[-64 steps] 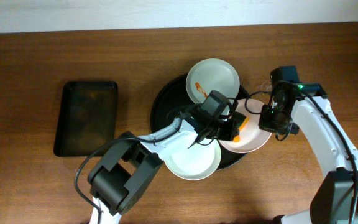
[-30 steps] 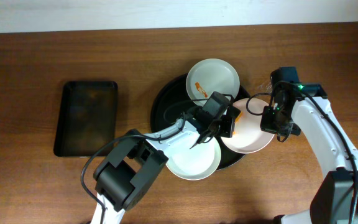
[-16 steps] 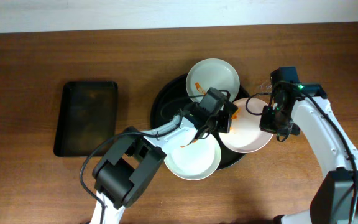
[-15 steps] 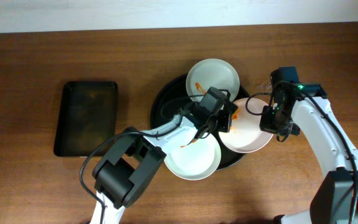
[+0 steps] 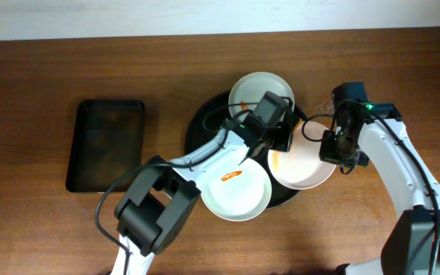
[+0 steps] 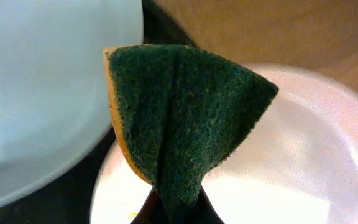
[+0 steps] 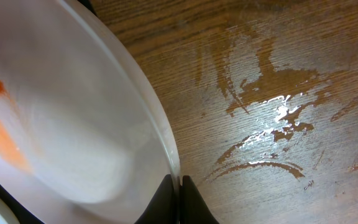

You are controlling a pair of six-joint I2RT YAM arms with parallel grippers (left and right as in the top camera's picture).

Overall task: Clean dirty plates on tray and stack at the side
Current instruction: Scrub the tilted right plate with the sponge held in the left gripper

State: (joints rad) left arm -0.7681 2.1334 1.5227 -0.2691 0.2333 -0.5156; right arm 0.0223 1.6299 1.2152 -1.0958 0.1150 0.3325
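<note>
A large round black tray (image 5: pixel 203 136) sits near the middle of the wooden desk (image 5: pixel 44 76), with two white plates on it and a third held up over its right side. The far plate (image 5: pixel 260 90) hangs over the tray's far rim. The near plate (image 5: pixel 239 195) juts past the near rim and carries a small orange smear (image 5: pixel 231 176) near its far edge. The right plate (image 5: pixel 305 162) reaches out over the tray's right rim and shows a faint orange streak (image 5: pixel 279 161) on its left side.

The left arm (image 5: pixel 205 156) stretches across the tray, its jaws between the far plate and the right plate. They are pressed together on a folded sponge (image 6: pixel 185 118), dark green on its face with a yellow-orange edge, pinched at its lower end. In the left wrist view the sponge stands in front of two plates with a dark strip of tray between them; whether it touches either one cannot be told.

The right arm (image 5: pixel 392 156) comes in from the right side of the desk. Its jaws are closed on the right plate's rim (image 7: pixel 166 155), pinching the thin edge. Just right of that rim, wet streaks (image 7: pixel 272 112) shine on the wood.

A smaller rectangular black tray (image 5: pixel 105 145) lies well apart on the left side of the desk.
</note>
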